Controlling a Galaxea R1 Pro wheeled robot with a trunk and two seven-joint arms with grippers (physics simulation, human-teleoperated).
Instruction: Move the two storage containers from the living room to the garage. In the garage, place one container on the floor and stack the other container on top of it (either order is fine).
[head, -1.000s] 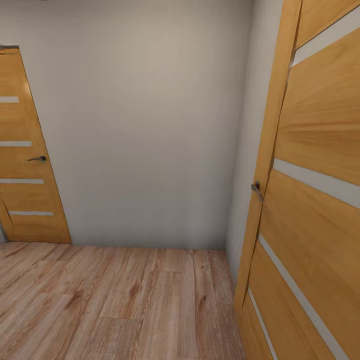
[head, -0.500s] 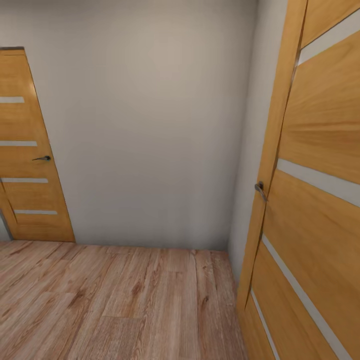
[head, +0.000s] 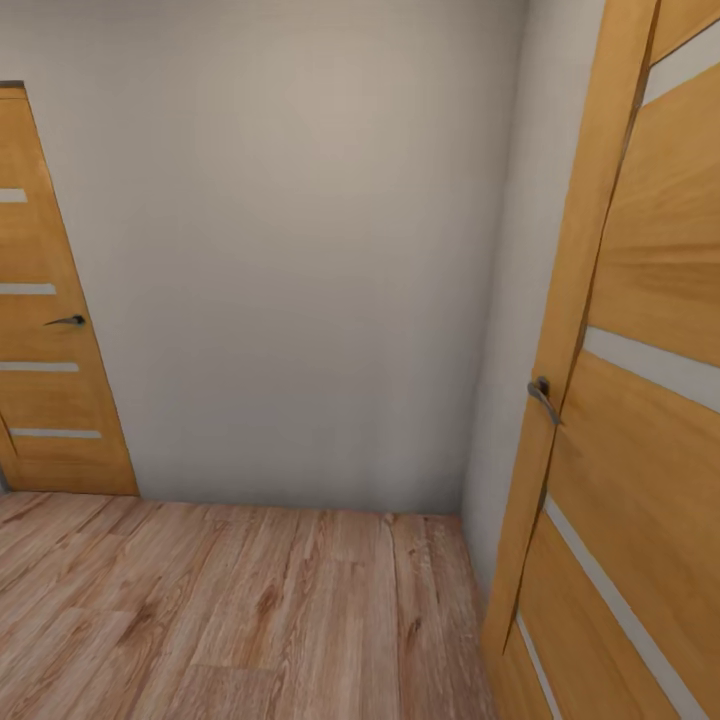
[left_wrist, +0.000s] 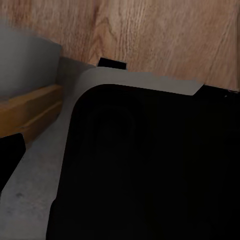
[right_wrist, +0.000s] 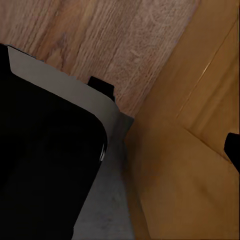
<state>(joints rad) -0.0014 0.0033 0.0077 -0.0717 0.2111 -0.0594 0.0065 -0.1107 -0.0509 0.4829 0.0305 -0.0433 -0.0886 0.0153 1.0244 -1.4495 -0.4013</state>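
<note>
The two storage containers are out of view, and so are the living room and the garage. I stand in a small bare hallway with a light wood plank floor (head: 250, 610). In the left wrist view a dark fingertip (left_wrist: 7, 155) pokes in at the frame's edge beside my black body (left_wrist: 150, 170). In the right wrist view another dark fingertip (right_wrist: 233, 149) shows against an orange door (right_wrist: 190, 165). Neither wrist view shows how the jaws stand or anything held.
A plain white-grey wall (head: 300, 280) closes the hallway ahead. A closed orange wood door (head: 45, 330) with a lever handle (head: 65, 321) stands at the left. An open orange door (head: 640, 450) with a handle (head: 543, 395) looms close on the right.
The whole head view has shifted, so the camera moved: the right door now sits further right and nearer, and the left door has slid towards the left edge.
</note>
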